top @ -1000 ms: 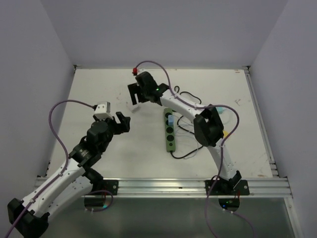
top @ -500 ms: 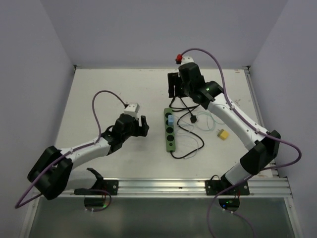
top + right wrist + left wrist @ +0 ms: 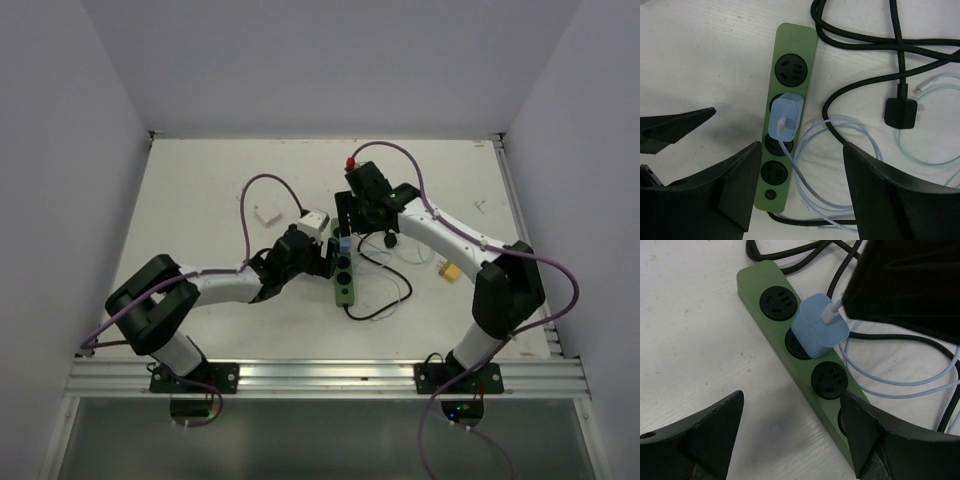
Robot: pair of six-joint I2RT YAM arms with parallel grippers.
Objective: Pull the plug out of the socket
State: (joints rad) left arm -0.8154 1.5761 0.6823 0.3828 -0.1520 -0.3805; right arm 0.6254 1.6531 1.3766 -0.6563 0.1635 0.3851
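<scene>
The socket (image 3: 344, 283) is a long green strip with round black outlets, lying mid-table. A pale blue plug (image 3: 344, 243) with a white cable sits in its second outlet (image 3: 817, 330) (image 3: 785, 119). My left gripper (image 3: 792, 405) is open low beside the socket (image 3: 805, 375), one finger above the bare table and the other over the strip's far edge, holding nothing. My right gripper (image 3: 800, 150) hovers open above the socket (image 3: 790, 50), its fingers apart on either side of the strip just short of the plug. In the top view the left gripper (image 3: 330, 262) and right gripper (image 3: 347, 222) nearly meet.
A thick black cord with a loose black plug (image 3: 900, 112) and coils of pale cable (image 3: 840, 165) lie right of the strip. A yellow piece (image 3: 450, 271) sits further right, and a small white block (image 3: 266, 213) lies at the left.
Both arms have swung in over the strip: the left from the table's left side, the right from the back. The right jaws have narrowed somewhat.
</scene>
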